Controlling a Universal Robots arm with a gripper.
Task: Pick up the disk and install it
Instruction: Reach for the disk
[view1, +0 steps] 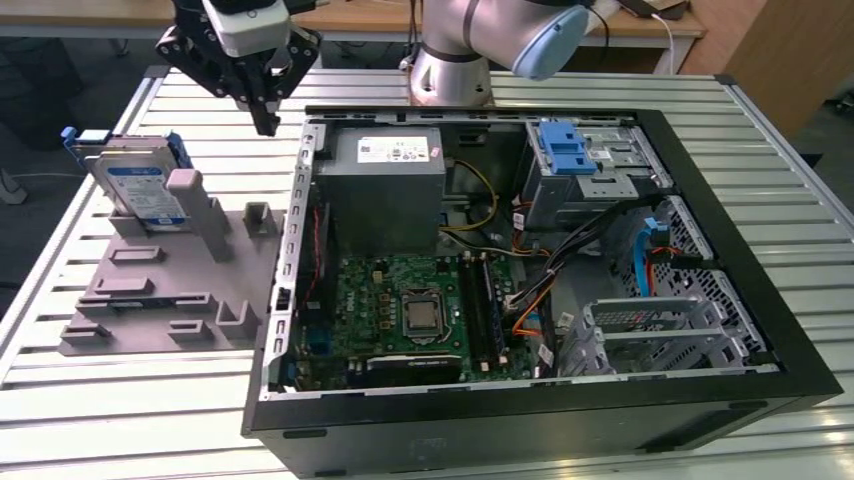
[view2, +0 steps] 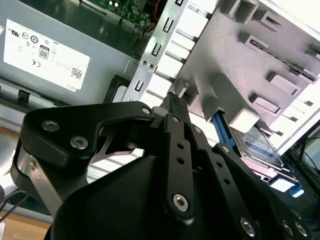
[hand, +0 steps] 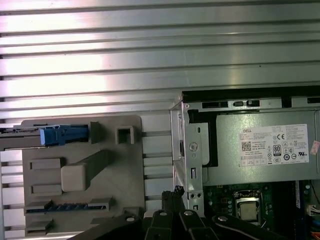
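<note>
A black robot gripper (view1: 267, 122) hangs point-down above a slatted metal tabletop (view1: 120, 420). Its two fingers appear to be drawn together at the tips, with nothing between them. In both wrist views the tips (view2: 172, 100) (hand: 176, 191) look closed, though the gripper's own linkage hides part of them.

The disk (view1: 140, 190) is not held. It stands on edge in a slot of a grey moulded fixture (view1: 160, 290), lower than the gripper and off toward the exterior view's left. It is a flat silver drive with a white-and-blue label on its face and blue plastic rails. In the first wrist view it shows edge-on as a blue strip (hand: 62, 135) at the fixture's far corner from the gripper. In the second wrist view its labelled face (view2: 260, 145) peeks out beyond the fixture.

Just beside the gripper on the other side, toward the exterior view's right, an open black computer case (view1: 534, 425) lies on the tabletop. The gripper hovers over the bare strip between the fixture and the case's near wall.

Inside the case, closest to the gripper, sits a grey power supply (view1: 384, 195) with a white sticker. A green motherboard (view1: 400, 310) lies next to it. Farther from the gripper is a metal drive cage (view1: 587, 170) topped with a blue latch (view1: 567, 150).
</note>
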